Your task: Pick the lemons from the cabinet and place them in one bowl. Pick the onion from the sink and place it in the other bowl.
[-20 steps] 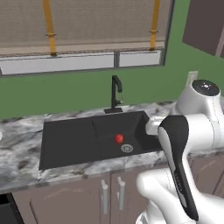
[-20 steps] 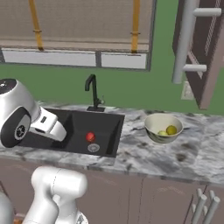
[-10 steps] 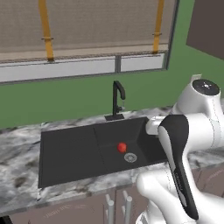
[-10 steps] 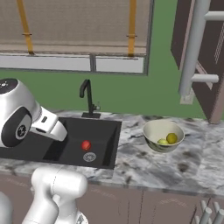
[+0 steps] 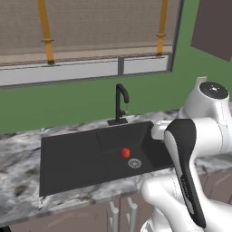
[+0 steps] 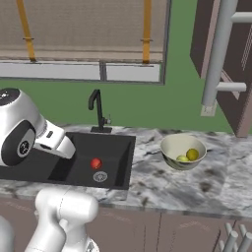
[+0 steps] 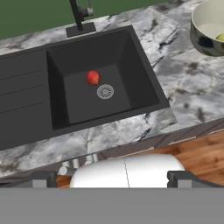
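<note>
Right below the gripper [image 7: 112,175], whose two dark fingertips [image 7: 43,178] stand far apart with nothing between them, runs the front edge of the marbled grey counter [image 7: 175,105] with cabinet fronts under it. Beyond that edge, ahead of the wide-open jaws, lies the black sink [image 7: 26,109]: a flat drainboard on one side, a deep square basin on the other. On the basin floor rests the onion [image 7: 92,77], a small glossy red ball, just beside the round metal drain [image 7: 105,91] and on its far side from the hand. Nothing touches it; the hand hangs well above and short of it. Past the basin, the black curved faucet [image 7: 78,17] rises from the sink's back rim against the green wall [image 6: 147,106].

Off to the hand's right, further along the counter, sits the one bowl [image 6: 183,151], cream inside and greyish outside. Two lemons [image 6: 188,156] lie in it, close together, the deeper yellow one nearer the far wall of the bowl, the greener one beside it. Above that end of the counter hangs the mauve-brown cabinet [image 6: 236,74].
</note>
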Robot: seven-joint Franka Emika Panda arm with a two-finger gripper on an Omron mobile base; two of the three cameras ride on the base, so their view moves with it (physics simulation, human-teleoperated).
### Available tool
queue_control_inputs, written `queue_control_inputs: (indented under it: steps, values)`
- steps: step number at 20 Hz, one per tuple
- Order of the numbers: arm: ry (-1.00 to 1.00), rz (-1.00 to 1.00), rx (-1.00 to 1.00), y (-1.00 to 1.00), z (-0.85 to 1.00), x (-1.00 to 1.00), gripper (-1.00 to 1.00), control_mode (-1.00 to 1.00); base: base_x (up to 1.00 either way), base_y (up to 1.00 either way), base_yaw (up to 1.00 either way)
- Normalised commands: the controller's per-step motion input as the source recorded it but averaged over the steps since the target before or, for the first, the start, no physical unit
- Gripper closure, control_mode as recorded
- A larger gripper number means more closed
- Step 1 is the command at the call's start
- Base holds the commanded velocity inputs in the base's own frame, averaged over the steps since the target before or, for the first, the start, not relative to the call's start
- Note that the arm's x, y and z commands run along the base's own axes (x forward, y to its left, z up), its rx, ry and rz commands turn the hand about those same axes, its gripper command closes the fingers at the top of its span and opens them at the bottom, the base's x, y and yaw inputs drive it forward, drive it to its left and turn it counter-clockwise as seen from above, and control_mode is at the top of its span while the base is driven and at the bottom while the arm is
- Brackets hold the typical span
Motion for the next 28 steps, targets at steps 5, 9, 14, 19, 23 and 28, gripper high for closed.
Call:
queue_control_inputs:
  steps: [5,9,14,19,23,28]
  values:
    - [0.0,0.0,0.0,0.0,0.0,0.0,-1.0,1.0,0.05,0.16,-0.01]
    - [0.0,0.0,0.0,0.0,0.0,0.04,-1.0,-1.0,0.0,0.0,0.0]
    - [-0.02,0.09,0.0,0.0,-0.05,0.55,-1.0,-1.0,0.0,0.0,0.0]
    - [0.0,0.12,-0.03,0.02,-0.32,0.55,-1.0,-1.0,0.0,0.0,0.0]
    - [0.03,0.06,-0.12,0.11,-0.58,0.5,-1.0,-1.0,0.0,0.0,0.0]
    - [0.0,0.03,-0.02,0.0,-0.58,0.65,-1.0,-1.0,0.0,0.0,0.0]
